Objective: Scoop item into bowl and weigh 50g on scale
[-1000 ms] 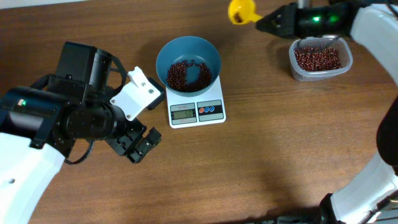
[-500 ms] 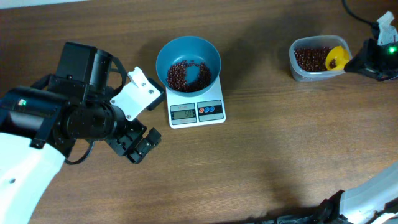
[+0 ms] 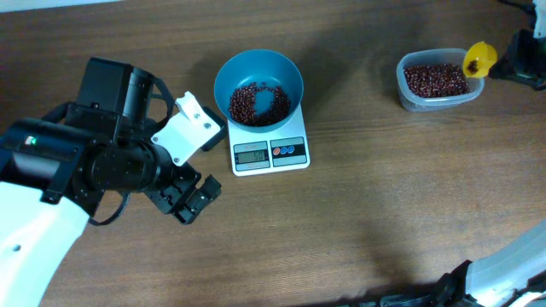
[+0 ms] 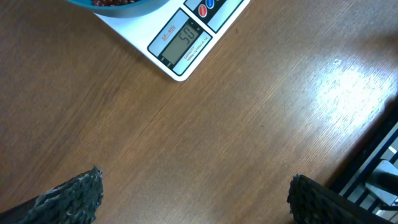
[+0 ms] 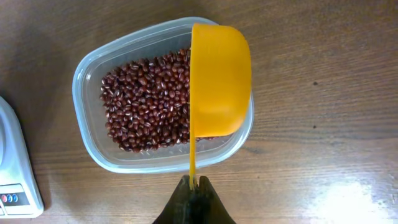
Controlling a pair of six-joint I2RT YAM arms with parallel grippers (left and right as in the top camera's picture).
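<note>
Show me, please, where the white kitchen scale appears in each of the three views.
Overhead: the scale sits near the centre, under the blue bowl.
Left wrist: the scale is at the top edge, with its display in view.
Right wrist: only part of the scale shows, at the bottom-left edge.
Shared landmark: its red and blue buttons, visible in all three views.

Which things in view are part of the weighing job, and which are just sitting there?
In the job: beans in the blue bowl, the scale under it, the clear tub holding more beans, the yellow scoop pinched by the right gripper.
Just there: the left gripper, open and holding nothing. No other loose items visible.
</note>
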